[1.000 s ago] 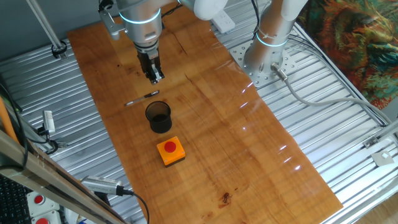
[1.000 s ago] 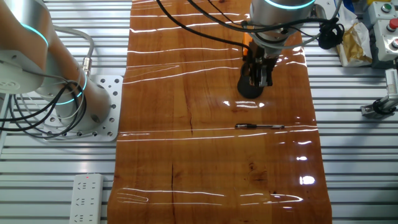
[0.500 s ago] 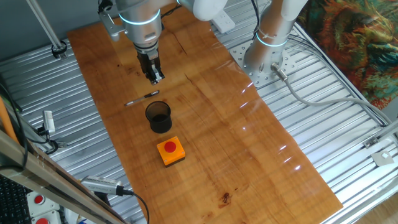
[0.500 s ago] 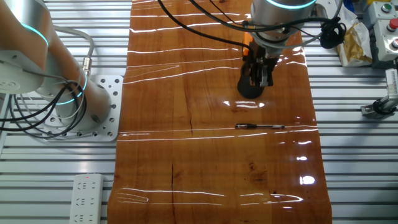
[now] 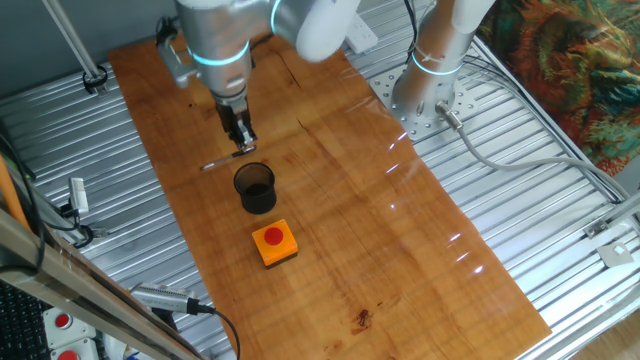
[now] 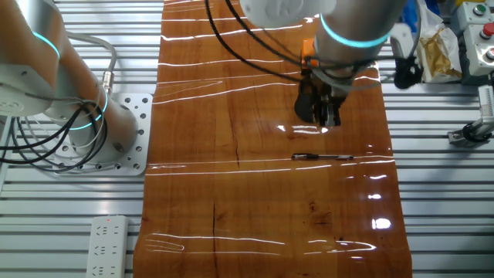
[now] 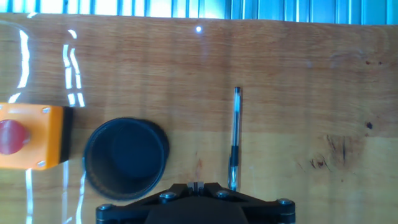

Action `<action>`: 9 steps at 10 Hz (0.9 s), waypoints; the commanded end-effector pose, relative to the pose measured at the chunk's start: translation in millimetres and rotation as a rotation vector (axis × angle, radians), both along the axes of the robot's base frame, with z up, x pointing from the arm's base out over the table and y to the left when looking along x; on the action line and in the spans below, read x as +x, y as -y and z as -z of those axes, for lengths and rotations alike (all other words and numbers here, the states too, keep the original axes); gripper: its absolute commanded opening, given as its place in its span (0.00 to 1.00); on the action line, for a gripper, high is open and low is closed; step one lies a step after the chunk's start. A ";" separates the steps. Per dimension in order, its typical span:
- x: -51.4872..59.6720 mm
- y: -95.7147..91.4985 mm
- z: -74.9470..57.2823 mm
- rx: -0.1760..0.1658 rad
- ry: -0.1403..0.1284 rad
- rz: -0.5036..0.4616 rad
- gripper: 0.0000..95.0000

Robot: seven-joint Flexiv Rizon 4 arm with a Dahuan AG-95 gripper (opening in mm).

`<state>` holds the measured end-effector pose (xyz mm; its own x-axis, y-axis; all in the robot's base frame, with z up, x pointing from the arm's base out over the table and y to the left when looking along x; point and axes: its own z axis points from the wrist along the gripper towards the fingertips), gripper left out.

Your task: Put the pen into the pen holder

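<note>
My wooden tabletop carries three items in a row: pen lying flat at the far end, black pen holder upright just beside it, orange button box nearest.

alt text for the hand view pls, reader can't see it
Looking down along the hand at a wooden table: a thin dark pen lies flat on the wood, apart from the empty black pen holder to its left. An orange box with a red button sits at the left edge, and the gripper's dark body fills the bottom edge.
</note>
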<state>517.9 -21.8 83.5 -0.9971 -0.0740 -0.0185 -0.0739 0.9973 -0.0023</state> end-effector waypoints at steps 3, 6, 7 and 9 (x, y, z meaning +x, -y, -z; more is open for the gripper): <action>0.3 21.4 40.3 0.001 0.009 -0.030 0.00; -8.1 22.9 43.6 0.001 0.007 -0.022 0.00; -14.6 23.3 46.3 0.002 0.007 -0.021 0.00; -23.5 23.9 50.2 0.001 0.008 -0.015 0.00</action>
<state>491.8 -46.7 33.7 -0.9959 -0.0862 -0.0288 -0.0859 0.9963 -0.0094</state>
